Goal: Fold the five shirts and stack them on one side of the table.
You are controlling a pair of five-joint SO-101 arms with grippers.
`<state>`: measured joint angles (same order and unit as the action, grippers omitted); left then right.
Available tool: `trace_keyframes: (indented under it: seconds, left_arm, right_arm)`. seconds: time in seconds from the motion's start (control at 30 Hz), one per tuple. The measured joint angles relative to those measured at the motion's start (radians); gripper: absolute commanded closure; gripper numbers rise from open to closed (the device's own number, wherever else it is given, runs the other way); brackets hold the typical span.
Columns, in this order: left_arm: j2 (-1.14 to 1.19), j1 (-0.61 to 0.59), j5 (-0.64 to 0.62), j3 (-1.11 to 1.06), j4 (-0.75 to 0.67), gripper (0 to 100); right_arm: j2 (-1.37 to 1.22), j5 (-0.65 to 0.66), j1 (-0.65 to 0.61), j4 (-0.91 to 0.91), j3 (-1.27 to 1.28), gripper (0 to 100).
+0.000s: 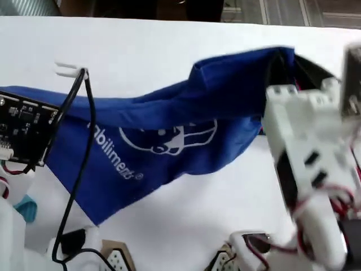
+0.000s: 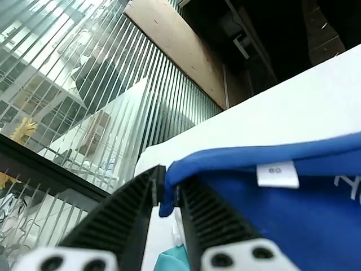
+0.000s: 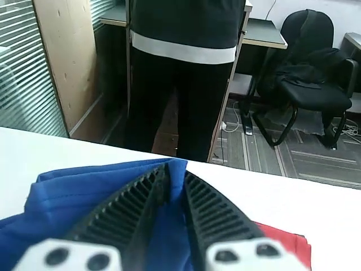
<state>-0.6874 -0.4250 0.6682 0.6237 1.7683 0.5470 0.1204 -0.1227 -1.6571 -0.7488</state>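
White bench [image 1: 169,34] under everything. Behind it, on the left wrist side: slatted glass wall [image 2: 67,84] and wood panel [image 2: 180,51]. Past the far edge on the right wrist side: black office chair [image 3: 310,84] with dark clothes dumped on it.

Blue shirt [image 1: 169,118] strung across the bench between both arms, white print [image 1: 169,138] facing up, lower flap sagging toward the near edge. White size label [image 2: 276,174] showing on the blue just under the upper edge.

Left pincer [image 2: 168,192]: pressed together on a folded blue edge, cloth caught right at the ribbed tips. Right pincer [image 3: 175,169]: likewise clamped on blue shirt, cloth pinched between the ribbed fingers [image 3: 141,197] and bunching out to one side.

Around it:
- red shirt [image 3: 282,240] flat on the bench, just beneath the right pincer
- teal cloth [image 2: 169,259] low beside the left pincer

Blocking the high view:
- left arm's circuit board [image 1: 25,130] and black cable [image 1: 86,161] across the shirt's left end, hiding that grip
- right arm's white housing [image 1: 307,152] on the near side of the shirt's right end, dark fingers on the cloth still in view
- small white clip-like part [image 1: 67,70] at the cable's top end, cannot tell whether resting on the bench or fixed to the arm
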Motion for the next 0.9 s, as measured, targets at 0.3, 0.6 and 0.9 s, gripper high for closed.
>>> trace_keyframes:
  seconds: [0.3, 0.6, 0.9]
  left_arm:
    - [-0.087, 0.0, 0.0, 0.0, 0.0, 97]
    - [-0.224, 0.0, 0.0, -0.121, 0.0, 97]
    - [-0.245, 0.0, 0.0, -0.157, 0.0, 97]
  right_arm:
    - [0.149, 0.0, 0.0, -0.08, 0.014, 97.9]
    - [0.336, 0.0, -0.068, -0.081, 0.278, 97.9]
    - [0.47, 0.0, -0.091, -0.057, 0.483, 97.9]
